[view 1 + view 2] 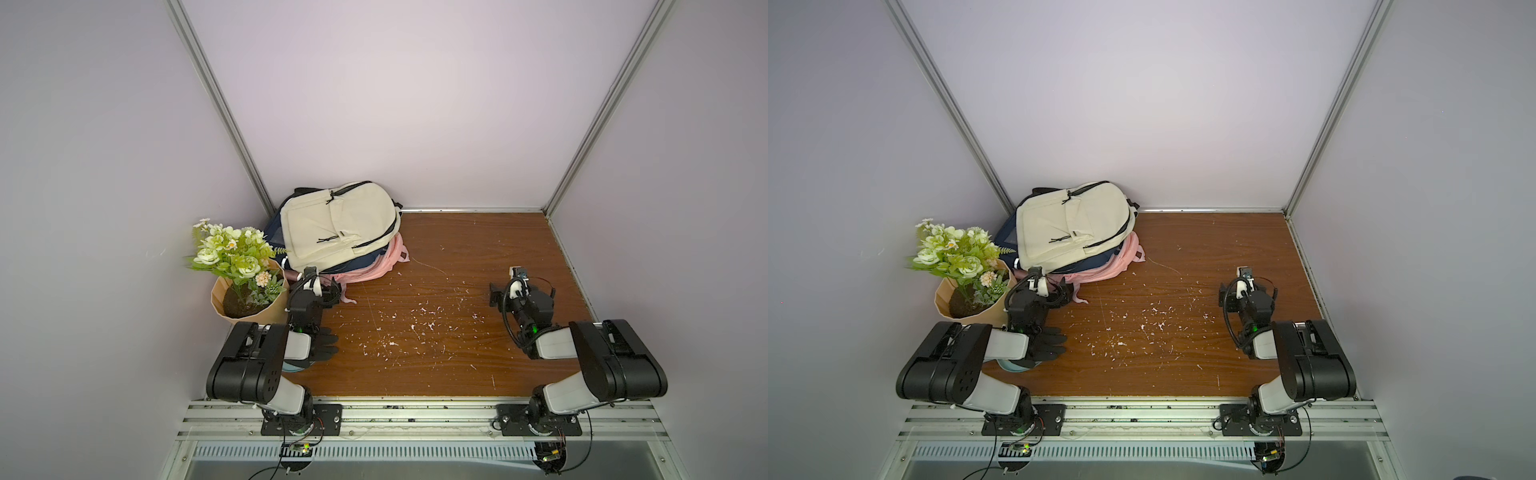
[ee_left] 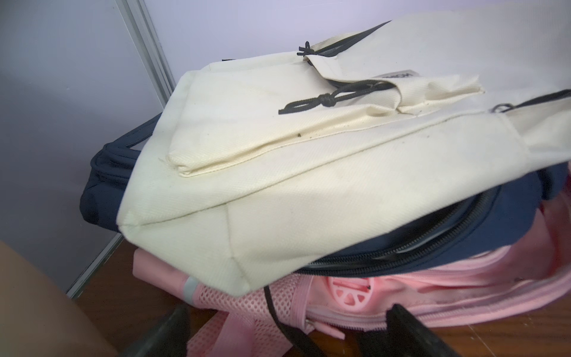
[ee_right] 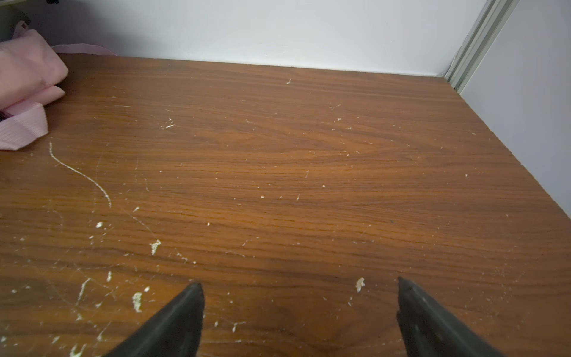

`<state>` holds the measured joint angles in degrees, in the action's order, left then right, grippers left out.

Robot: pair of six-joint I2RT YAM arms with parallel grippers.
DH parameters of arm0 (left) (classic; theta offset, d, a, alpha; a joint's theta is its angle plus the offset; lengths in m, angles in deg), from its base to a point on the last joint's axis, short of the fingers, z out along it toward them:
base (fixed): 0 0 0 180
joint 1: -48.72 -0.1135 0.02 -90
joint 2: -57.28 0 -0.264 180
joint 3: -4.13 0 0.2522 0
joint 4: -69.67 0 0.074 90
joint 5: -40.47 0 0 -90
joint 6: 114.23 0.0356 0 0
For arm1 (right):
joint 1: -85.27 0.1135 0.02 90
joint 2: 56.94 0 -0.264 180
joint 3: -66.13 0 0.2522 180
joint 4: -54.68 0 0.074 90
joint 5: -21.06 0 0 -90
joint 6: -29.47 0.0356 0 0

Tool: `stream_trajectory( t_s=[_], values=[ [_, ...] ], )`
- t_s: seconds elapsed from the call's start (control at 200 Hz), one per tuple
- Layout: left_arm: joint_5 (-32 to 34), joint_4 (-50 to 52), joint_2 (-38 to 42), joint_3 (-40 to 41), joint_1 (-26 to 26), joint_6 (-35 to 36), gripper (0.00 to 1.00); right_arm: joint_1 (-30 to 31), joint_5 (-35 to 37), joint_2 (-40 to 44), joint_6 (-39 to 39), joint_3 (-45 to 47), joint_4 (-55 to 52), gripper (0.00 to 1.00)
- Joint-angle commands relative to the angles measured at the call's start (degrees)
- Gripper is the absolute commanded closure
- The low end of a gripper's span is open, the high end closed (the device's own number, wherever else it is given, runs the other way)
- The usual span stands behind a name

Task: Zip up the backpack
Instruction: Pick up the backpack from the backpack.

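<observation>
Three backpacks lie stacked in the table's back left corner. A cream backpack [image 1: 338,224] [image 1: 1073,224] [image 2: 278,185] is on top, with black zippers and cord pulls. Under it is a navy backpack [image 2: 494,222] whose black zipper gapes along its edge. A pink backpack [image 1: 374,266] [image 2: 432,290] [image 3: 24,71] is at the bottom. My left gripper [image 1: 321,284] [image 2: 289,309] is open, low at the near edge of the pink backpack, holding nothing. My right gripper [image 1: 519,286] [image 3: 298,284] is open over bare wood, far to the right of the stack.
A paper pot of white and green flowers [image 1: 245,299] stands close to the left of my left arm. A black glove [image 1: 324,345] lies under that arm. Walls close in the brown, scratched table [image 1: 457,249] on three sides.
</observation>
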<state>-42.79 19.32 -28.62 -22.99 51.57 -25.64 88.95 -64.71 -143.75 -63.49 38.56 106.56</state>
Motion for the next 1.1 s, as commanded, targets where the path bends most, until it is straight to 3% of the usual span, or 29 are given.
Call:
stream_trajectory(
  t_s=[0.0,0.27,0.32,0.375,0.445,0.505,0.57,0.701,0.826,0.901,0.961,1.096],
  values=[
    [-0.1,-1.9,-0.7,-1.3,-1.3,0.7,0.00,-0.1,0.0,0.4,0.7,-0.9,2.2,0.00],
    [-0.3,-2.1,0.0,-1.0,-1.3,1.0,0.01,-0.7,-0.6,0.5,1.1,-0.8,2.3,0.00],
    [-2.3,2.3,2.6,-2.1,-1.0,2.5,0.00,-0.6,-0.9,0.5,0.9,-0.6,2.4,0.00],
    [-0.1,8.1,6.1,-3.7,0.6,3.3,0.00,-0.6,-3.3,1.2,-0.2,-0.7,2.1,0.00],
    [3.2,12.2,11.1,-4.3,3.9,5.4,0.00,-0.1,-5.0,4.1,-1.7,-1.5,-1.8,0.00],
    [5.6,15.7,15.0,-4.9,6.3,5.3,0.00,0.6,-3.1,8.2,-1.5,-4.8,-12.0,0.00],
    [5.4,21.0,18.5,-6.7,6.8,1.7,0.00,1.1,-1.9,11.8,-1.3,-7.2,-19.0,0.00],
    [7.7,34.7,22.5,-12.9,6.9,-8.8,0.00,1.3,-2.8,21.2,2.7,-5.6,-20.2,0.00],
    [18.7,50.0,22.5,-21.7,6.8,-25.5,0.00,1.3,3.1,27.9,10.9,-9.0,-27.5,0.00],
    [21.8,58.7,20.0,-27.9,6.7,-32.8,0.00,1.2,8.5,29.8,19.4,-12.8,-35.6,0.00],
    [19.0,62.7,17.4,-32.4,5.7,-33.9,0.00,1.0,14.1,29.9,30.7,-16.8,-45.8,0.01],
    [8.3,59.3,13.5,-35.9,4.8,-28.8,0.00,0.0,5.1,28.7,30.9,-17.8,-45.7,0.01]
  ],
)
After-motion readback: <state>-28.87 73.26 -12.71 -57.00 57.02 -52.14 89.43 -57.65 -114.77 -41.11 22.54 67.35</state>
